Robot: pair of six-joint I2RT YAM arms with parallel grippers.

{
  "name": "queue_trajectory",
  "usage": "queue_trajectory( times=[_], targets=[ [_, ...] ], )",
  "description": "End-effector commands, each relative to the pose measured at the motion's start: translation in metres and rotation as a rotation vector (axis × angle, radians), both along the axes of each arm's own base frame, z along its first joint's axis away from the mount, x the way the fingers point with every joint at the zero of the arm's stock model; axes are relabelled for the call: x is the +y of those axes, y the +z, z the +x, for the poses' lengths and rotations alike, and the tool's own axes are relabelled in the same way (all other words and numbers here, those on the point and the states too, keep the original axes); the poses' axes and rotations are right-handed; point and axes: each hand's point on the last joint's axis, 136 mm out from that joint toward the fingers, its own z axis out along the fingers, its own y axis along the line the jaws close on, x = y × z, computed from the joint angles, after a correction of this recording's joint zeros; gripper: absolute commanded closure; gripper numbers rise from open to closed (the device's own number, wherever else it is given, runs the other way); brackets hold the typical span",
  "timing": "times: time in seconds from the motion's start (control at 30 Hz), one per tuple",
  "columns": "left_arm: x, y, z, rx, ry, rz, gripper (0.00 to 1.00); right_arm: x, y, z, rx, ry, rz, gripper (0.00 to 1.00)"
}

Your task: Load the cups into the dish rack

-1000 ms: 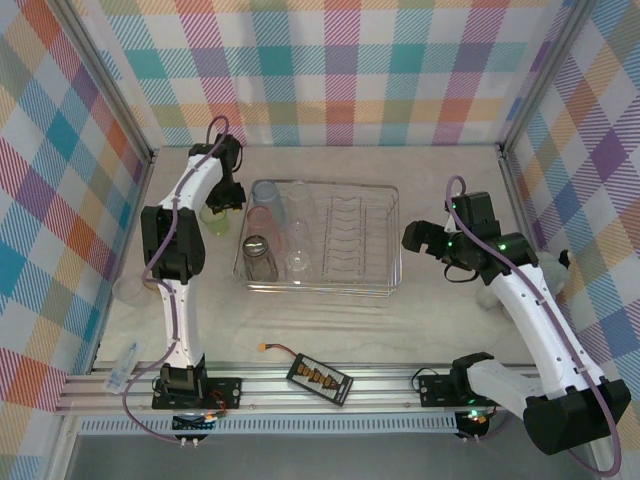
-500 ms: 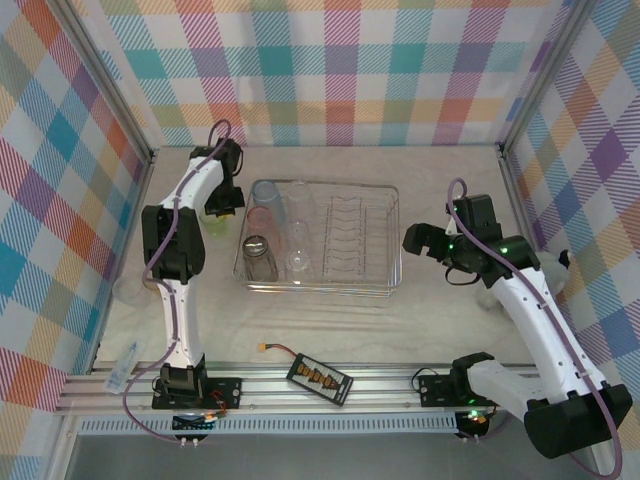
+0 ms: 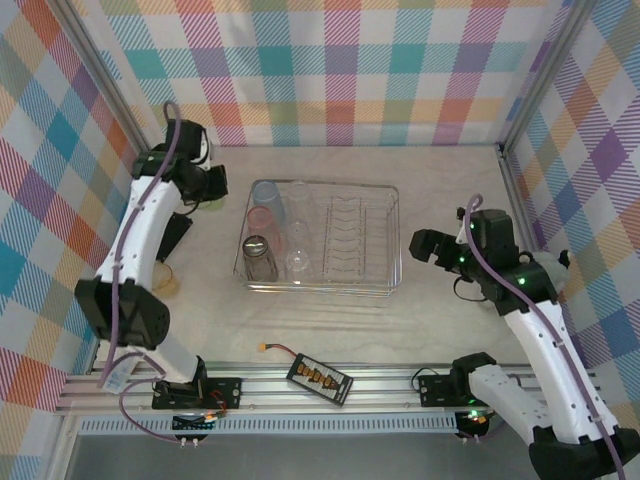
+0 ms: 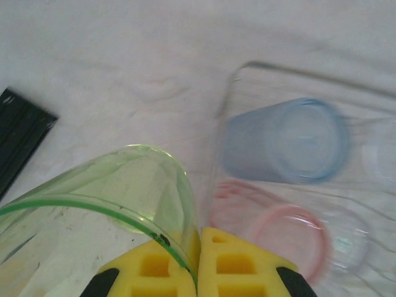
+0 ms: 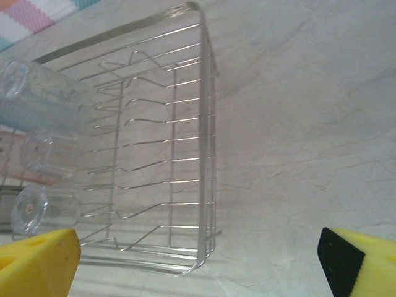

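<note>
Black battery pack (image 3: 320,378) at pale table's (image 3: 440,180) near edge

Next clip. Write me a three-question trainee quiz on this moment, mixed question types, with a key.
1. True or false: the right gripper is clamped on a cup.
2. The left gripper is shut on: A) a metal spoon, B) a green-tinted clear plastic tumbler, C) nothing.
3. Fill in: in the wire dish rack, the translucent blue tumbler sits next to a ___ one.
Key: 1 false, its jaws stand open; 2 B; 3 pink tumbler.
</note>
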Motion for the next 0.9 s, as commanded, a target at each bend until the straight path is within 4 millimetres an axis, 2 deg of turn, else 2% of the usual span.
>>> queue_trajectory(
  times=[0.0, 0.1, 0.23, 0.33, 0.4, 0.6, 0.73, 0.87],
  targets=[
    [-0.045, 0.044, 0.0, -0.162, -0.179, -0.232, 1.0, 0.024, -0.001, 0.001, 0.141, 0.151, 0.054, 0.01],
    [-0.081, 0.095, -0.003, -0.329, -0.28, -0.494, 1.0, 0.043, 0.002, 0.004, 0.203, 0.252, 0.163, 0.01],
    [-0.126, 0.158, -0.013, -0.483, -0.487, -0.879, 1.0, 0.071, 0.047, 0.013, 0.085, 0.374, 0.382, 0.0],
    [-0.15, 0.187, -0.028, -0.559, -0.626, -1.021, 1.0, 0.086, 0.076, 0.02, 0.055, 0.424, 0.514, 0.03],
    [-0.166, 0.198, -0.036, -0.569, -0.703, -1.074, 1.0, 0.094, 0.094, 0.024, 0.034, 0.457, 0.586, 0.05],
    [-0.21, 0.21, -0.053, -0.549, -0.845, -1.197, 1.0, 0.106, 0.136, 0.037, -0.043, 0.517, 0.691, 0.07],
    [-0.239, 0.207, -0.064, -0.498, -0.921, -1.225, 1.0, 0.108, 0.158, 0.042, -0.114, 0.551, 0.694, 0.06],
    [-0.256, 0.202, -0.073, -0.459, -0.958, -1.236, 1.0, 0.11, 0.169, 0.052, -0.143, 0.57, 0.68, 0.04]
  ],
)
